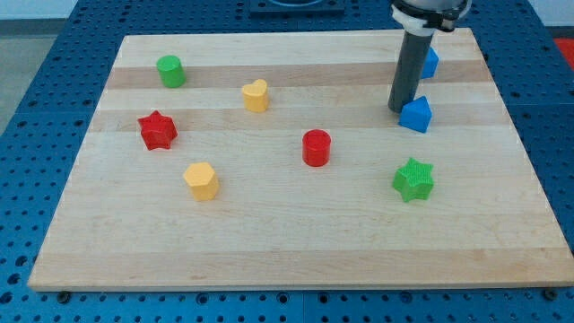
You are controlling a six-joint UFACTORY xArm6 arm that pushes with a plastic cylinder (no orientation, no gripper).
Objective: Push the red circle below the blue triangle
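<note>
The red circle (316, 148) sits near the middle of the wooden board (269, 251). A blue triangle-like block (416, 114) lies at the view's upper right. My tip (398, 109) rests on the board just left of that blue block, touching or nearly touching its left side. A second blue block (431, 62) sits behind the rod, partly hidden by it. The red circle is to the left of and below my tip, well apart from it.
A green cylinder (170, 71) is at upper left, a yellow heart (256, 95) right of it, a red star (158, 131) at left, a yellow hexagon (202, 180) below it, and a green star (413, 179) at lower right.
</note>
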